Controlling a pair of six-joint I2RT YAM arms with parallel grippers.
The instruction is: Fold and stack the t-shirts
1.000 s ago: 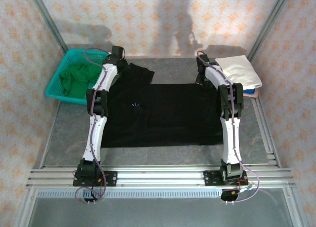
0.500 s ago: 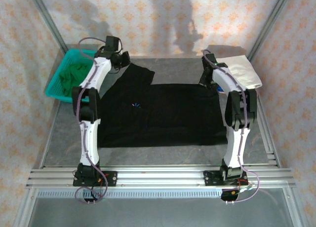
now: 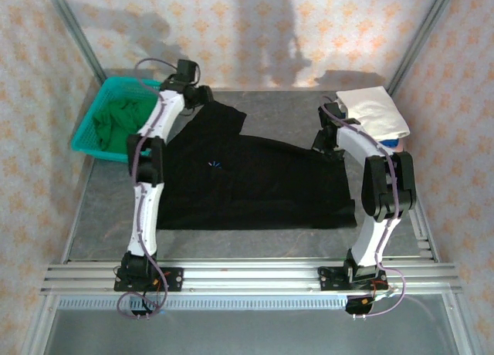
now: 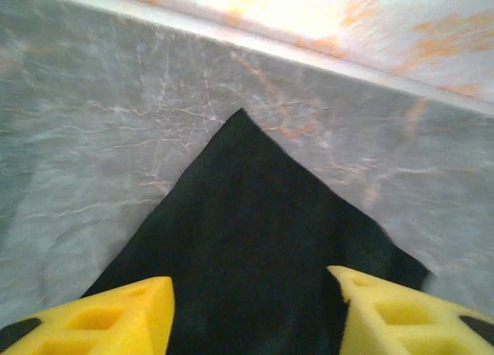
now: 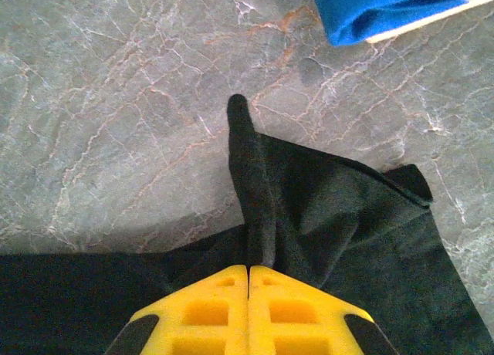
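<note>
A large black t-shirt (image 3: 255, 185) with a small pale-blue logo (image 3: 215, 166) lies spread on the grey table. My left gripper (image 3: 202, 96) is at its far left corner. In the left wrist view that gripper (image 4: 251, 316) is open, its yellow fingers (image 4: 116, 316) apart over the flat black corner (image 4: 247, 231). My right gripper (image 3: 324, 141) is at the shirt's far right edge. There the right gripper (image 5: 248, 272) is shut on a raised fold of black cloth (image 5: 258, 193).
A teal mesh basket (image 3: 91, 139) holding a green shirt (image 3: 116, 120) stands at the far left. A folded white shirt (image 3: 376, 112) tops a stack at the far right, with blue cloth (image 5: 378, 8) beneath it. Metal rails run along the near edge (image 3: 247, 278).
The left gripper has opened and let go of the black corner, which now lies flat. The right gripper, still shut on its fold, has drawn the far right edge nearer.
</note>
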